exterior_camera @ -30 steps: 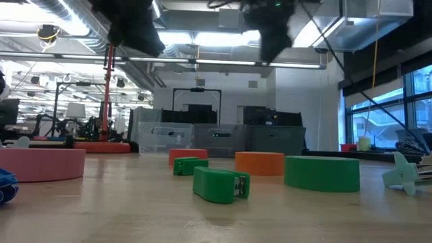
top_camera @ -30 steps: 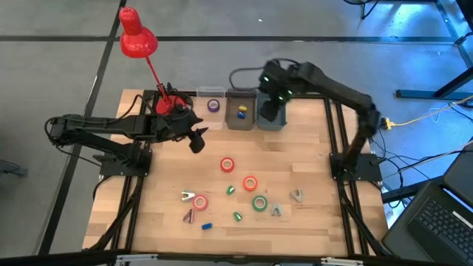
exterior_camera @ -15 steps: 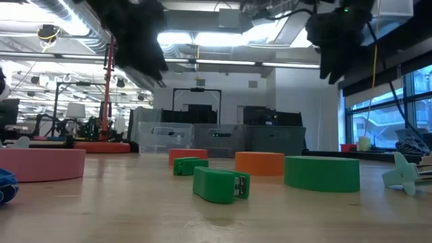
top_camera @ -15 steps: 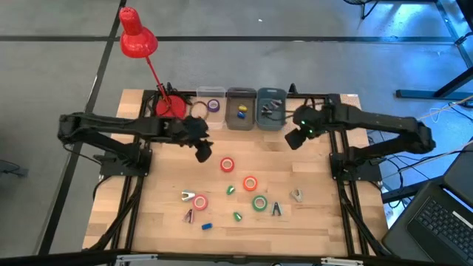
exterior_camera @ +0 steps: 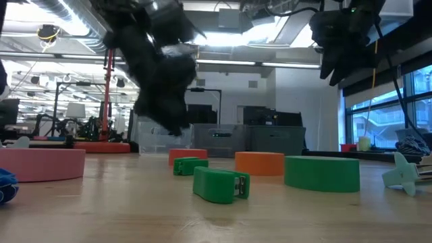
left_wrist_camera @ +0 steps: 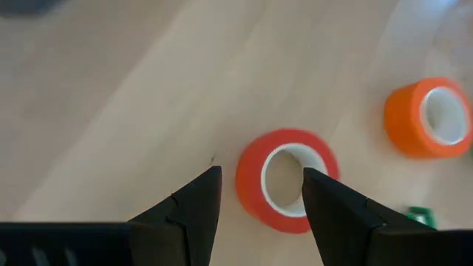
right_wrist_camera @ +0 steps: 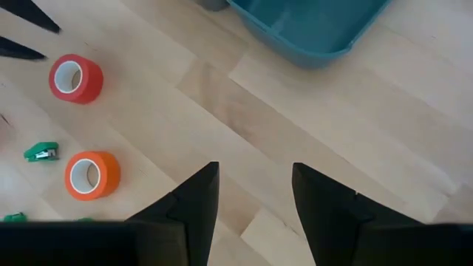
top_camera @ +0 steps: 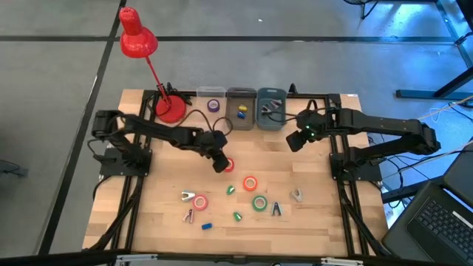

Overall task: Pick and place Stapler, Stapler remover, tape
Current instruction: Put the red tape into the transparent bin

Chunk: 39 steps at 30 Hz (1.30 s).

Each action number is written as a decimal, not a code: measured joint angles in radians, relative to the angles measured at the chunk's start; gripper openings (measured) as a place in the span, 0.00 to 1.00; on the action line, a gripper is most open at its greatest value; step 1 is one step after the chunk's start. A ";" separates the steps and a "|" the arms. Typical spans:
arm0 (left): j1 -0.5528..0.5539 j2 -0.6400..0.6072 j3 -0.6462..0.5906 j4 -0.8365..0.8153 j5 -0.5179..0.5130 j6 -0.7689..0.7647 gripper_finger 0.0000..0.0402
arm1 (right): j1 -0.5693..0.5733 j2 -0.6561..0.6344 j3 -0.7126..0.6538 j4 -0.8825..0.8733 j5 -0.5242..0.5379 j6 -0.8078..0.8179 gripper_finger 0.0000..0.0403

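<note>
My left gripper (top_camera: 220, 163) hangs open just above the red tape roll (top_camera: 228, 165), apart from it. In the left wrist view its fingers (left_wrist_camera: 260, 171) stand on either side of one wall of that roll (left_wrist_camera: 251, 185), which lies flat on the table. An orange roll (top_camera: 250, 183), a green roll (top_camera: 259, 202) and a pink roll (top_camera: 199, 201) lie nearer the table's near edge. A purple roll (top_camera: 213, 105) sits in the clear bin. My right gripper (top_camera: 294, 140) is open and empty (right_wrist_camera: 255, 166), in the air near the teal bin (top_camera: 270, 117).
Three bins stand in a row at the far edge: clear (top_camera: 212, 94), grey (top_camera: 241, 118), teal. A red desk lamp (top_camera: 137, 41) stands at the far left. Small green staplers (top_camera: 230, 190), a blue one (top_camera: 206, 224) and grey claw removers (top_camera: 296, 195) are scattered near the rolls.
My left gripper has moved toward the table's right and near edge and come down over the red tape roll. My right gripper has pulled back from above the teal bin toward the right and near side, then held still.
</note>
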<state>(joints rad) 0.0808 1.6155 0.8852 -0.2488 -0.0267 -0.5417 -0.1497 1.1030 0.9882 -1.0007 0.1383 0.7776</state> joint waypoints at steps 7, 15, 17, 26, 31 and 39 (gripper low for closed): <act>-0.023 0.128 0.002 0.055 0.023 -0.023 0.45 | 0.000 0.000 0.000 0.005 0.000 -0.025 0.43; -0.056 0.194 0.004 0.129 -0.047 -0.020 0.33 | 0.000 0.000 0.000 0.006 0.004 -0.026 0.43; -0.058 0.188 0.003 0.127 -0.053 -0.014 0.21 | 0.000 0.000 0.000 0.006 0.006 -0.026 0.43; -0.060 0.063 0.030 0.069 0.004 0.006 0.09 | 0.000 0.000 0.000 0.006 0.030 -0.027 0.43; -0.054 -0.072 0.102 -0.049 -0.053 0.137 0.09 | 0.000 0.000 0.000 0.009 0.030 -0.026 0.43; 0.114 -0.277 0.194 -0.188 -0.287 0.427 0.09 | 0.000 0.000 0.000 0.060 0.029 -0.027 0.43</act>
<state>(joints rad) 0.1947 1.3381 1.0795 -0.4369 -0.3132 -0.1148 -0.1501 1.1030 0.9886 -0.9411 0.1677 0.7509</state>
